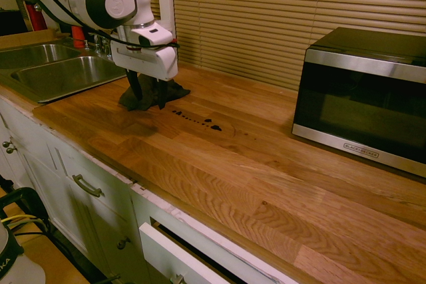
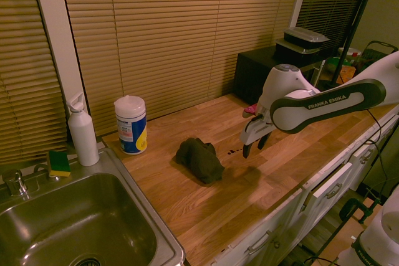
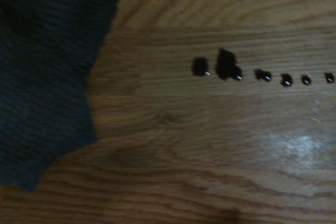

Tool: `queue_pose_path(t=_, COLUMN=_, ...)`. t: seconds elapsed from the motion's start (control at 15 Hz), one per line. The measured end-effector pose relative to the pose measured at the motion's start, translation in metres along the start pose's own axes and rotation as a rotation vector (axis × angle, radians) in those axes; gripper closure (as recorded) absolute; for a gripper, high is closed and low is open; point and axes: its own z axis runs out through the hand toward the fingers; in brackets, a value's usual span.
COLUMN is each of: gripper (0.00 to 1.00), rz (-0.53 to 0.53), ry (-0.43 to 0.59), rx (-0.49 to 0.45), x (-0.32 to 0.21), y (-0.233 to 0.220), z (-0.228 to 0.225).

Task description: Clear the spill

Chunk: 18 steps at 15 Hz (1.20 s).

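The arm hangs over the wooden counter (image 1: 219, 164), between the rag and the spill.

"FRANKA EMIKA" is printed on the arm, and the microwave (image 1: 363, 94) has a small label on its front that is too tiny to read. Going left to right in the first outside view: the sink (image 1: 56, 71) is just off to one side of the jaws, then the dark rag (image 1: 143, 96) sits just behind them, then the spill (image 1: 196, 121), a thin row of little black drops, starts just past them, and the microwave stands well apart. The gripper (image 1: 148, 96) points down, its jaws wide open and holding nothing. A wipes tub (image 2: 131, 124) and white bottle (image 2: 82, 130) stand near the sink.
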Motion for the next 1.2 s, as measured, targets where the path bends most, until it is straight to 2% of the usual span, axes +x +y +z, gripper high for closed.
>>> queue_pose_path(t=0.27, gripper=0.0, rz=-0.053, ry=0.038, rx=0.054, x=-0.026, y=-0.037, z=-0.014)
queue_pose_path(t=0.73, gripper=0.0, rz=-0.097, ry=0.09, rx=0.116, x=-0.038, y=-0.098, z=-0.017)
queue_pose_path(t=1.2, gripper=0.0, rz=-0.095, ry=0.148, rx=0.116, x=-0.045, y=-0.156, z=0.001)
